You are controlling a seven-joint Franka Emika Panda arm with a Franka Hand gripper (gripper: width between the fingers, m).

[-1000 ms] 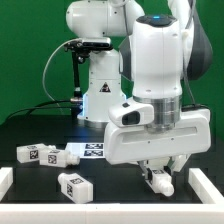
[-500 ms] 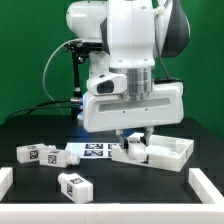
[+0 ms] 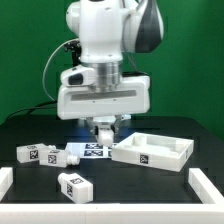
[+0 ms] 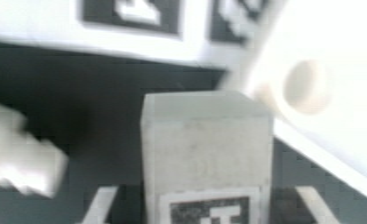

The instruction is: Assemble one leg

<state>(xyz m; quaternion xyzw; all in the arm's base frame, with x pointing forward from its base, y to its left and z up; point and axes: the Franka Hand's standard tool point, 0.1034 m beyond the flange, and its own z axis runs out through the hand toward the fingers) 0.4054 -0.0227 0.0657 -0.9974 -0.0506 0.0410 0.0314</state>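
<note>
Blk tabletop (image 3: 140, 190), blocky wht leg (image 4: 206, 140).

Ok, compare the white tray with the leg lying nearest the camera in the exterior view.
The tray is much bigger than the front leg. The tray is a flat open box with a raised rim; the front leg is a small solid block. The tray sits at the exterior view's right, the front leg at the front left. Both are white, carry a black-and-white tag and rest on the black table.
</note>
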